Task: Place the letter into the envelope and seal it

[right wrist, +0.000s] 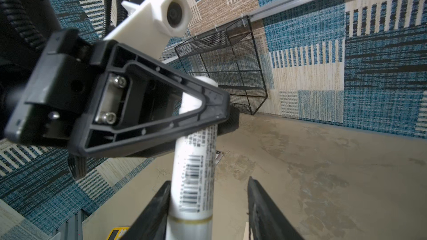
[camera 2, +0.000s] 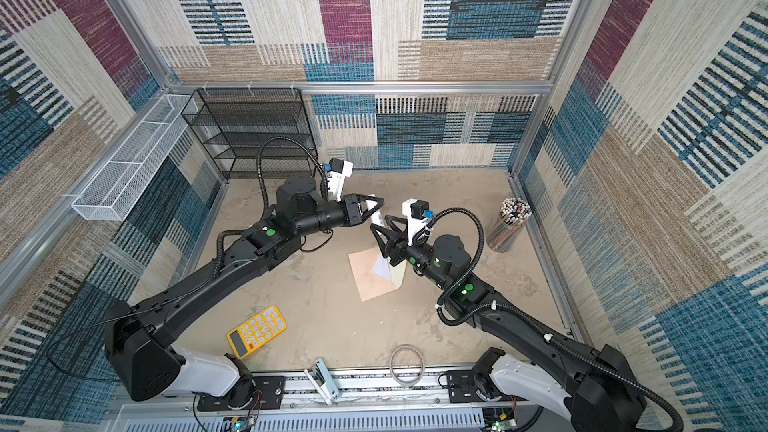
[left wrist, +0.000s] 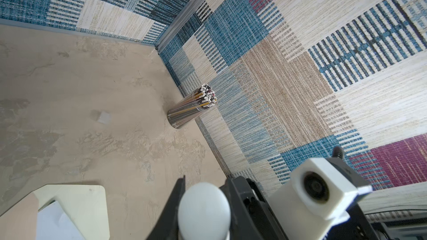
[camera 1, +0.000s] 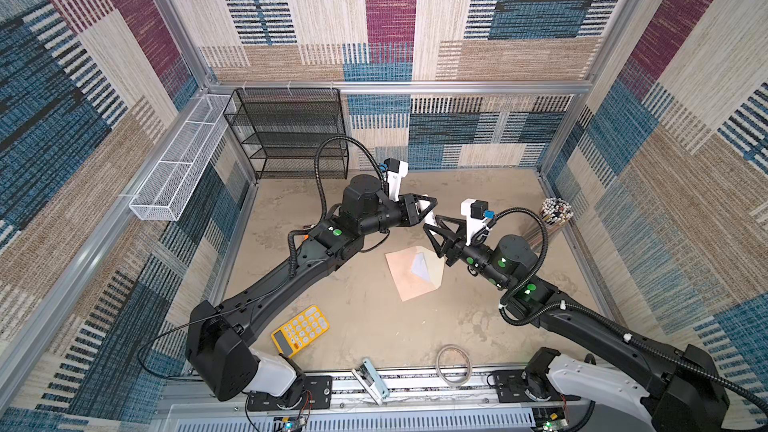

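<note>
Bright, even, diffuse light from overhead fills the cell. In both top views the envelope (camera 1: 409,280) (camera 2: 370,280) lies sharp on the table (camera 1: 374,326) with no glare, and only faint, soft-edged shadows fall beside it beneath the arms. Away from the envelope, toward the picture edges, the wide lens bows the patterned walls (camera 1: 83,118) and their metal posts outward. In the left wrist view the envelope's corner (left wrist: 76,195) is slightly soft, and the white tube (left wrist: 204,208), close to the lens, is a featureless blur. In the right wrist view the tube's barcode (right wrist: 194,181) is clear, and the far wall is crisp.
</note>
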Robot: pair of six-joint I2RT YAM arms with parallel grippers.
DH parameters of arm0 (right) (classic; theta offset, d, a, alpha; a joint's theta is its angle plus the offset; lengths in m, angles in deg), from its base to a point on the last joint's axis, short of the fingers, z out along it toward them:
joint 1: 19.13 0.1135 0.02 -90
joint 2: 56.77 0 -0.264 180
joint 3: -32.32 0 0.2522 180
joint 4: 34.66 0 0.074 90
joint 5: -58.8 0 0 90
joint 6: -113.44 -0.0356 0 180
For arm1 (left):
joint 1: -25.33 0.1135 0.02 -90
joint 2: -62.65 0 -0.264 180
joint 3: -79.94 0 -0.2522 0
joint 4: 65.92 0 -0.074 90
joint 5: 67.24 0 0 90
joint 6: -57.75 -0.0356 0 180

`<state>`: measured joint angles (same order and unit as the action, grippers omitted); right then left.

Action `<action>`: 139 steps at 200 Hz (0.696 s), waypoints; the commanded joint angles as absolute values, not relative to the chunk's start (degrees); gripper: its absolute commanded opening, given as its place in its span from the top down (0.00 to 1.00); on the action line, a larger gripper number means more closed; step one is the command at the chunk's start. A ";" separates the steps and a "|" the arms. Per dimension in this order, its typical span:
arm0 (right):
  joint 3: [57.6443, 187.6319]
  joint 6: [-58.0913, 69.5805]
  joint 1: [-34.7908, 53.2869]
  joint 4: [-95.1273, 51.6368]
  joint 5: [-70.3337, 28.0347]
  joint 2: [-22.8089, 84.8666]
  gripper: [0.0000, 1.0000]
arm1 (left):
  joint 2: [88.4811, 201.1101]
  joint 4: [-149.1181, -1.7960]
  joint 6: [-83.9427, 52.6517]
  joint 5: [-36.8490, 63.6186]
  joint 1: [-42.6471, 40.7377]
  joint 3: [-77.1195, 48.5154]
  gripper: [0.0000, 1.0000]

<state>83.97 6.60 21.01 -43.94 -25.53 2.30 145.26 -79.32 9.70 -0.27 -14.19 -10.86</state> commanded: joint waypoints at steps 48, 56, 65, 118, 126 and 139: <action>85.26 8.15 21.04 -42.78 -23.55 2.45 0.76 | 146.64 -82.59 6.66 -3.04 -14.29 -8.45 0.82; 85.28 8.25 21.08 -42.69 -23.57 2.29 0.80 | 146.75 -82.81 6.60 -3.14 -14.28 -8.35 0.80; 85.37 8.17 21.04 -42.69 -23.56 2.21 0.83 | 146.94 -82.98 6.55 -3.30 -14.39 -8.30 0.76; 84.68 3.92 21.04 -46.48 -22.46 2.10 0.89 | 147.29 -81.06 7.51 -3.73 -14.84 -9.43 0.50; 84.50 3.38 21.03 -47.26 -22.40 2.12 0.89 | 147.27 -80.39 7.77 -3.61 -14.99 -9.90 0.51; 84.41 2.44 21.05 -47.95 -22.50 2.31 0.89 | 147.11 -79.56 7.99 -3.70 -15.07 -10.26 0.59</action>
